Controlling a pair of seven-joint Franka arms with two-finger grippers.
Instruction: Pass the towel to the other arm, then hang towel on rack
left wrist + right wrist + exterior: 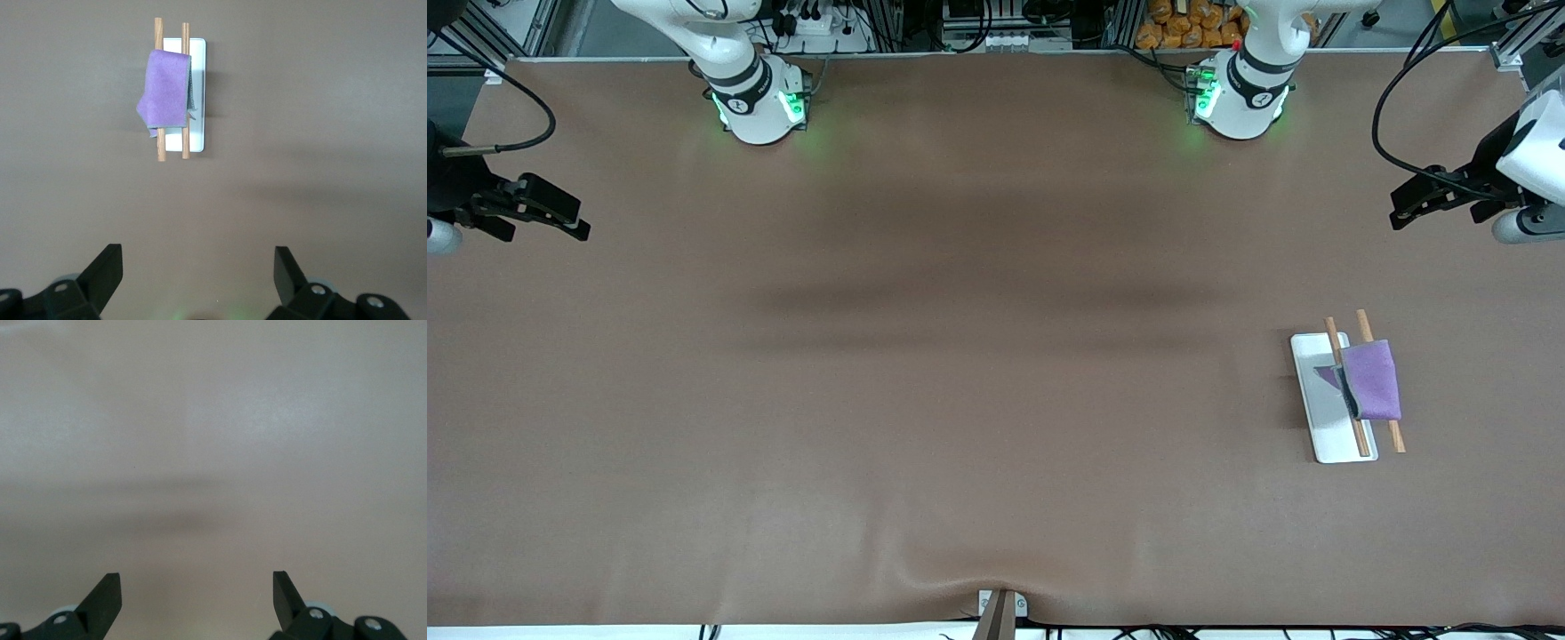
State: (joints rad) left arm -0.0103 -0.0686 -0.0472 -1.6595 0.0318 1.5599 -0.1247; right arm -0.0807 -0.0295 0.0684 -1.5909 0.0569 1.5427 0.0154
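Draping across both rods of the rack [1332, 400], the towel [1371, 380] lies well clear of the spread, empty fingers of the left gripper [197, 277] and right gripper [197, 597], so hanging appears complete with nothing left.

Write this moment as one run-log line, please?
towel: draped over rack rods | left gripper: open, empty | right gripper: open, empty
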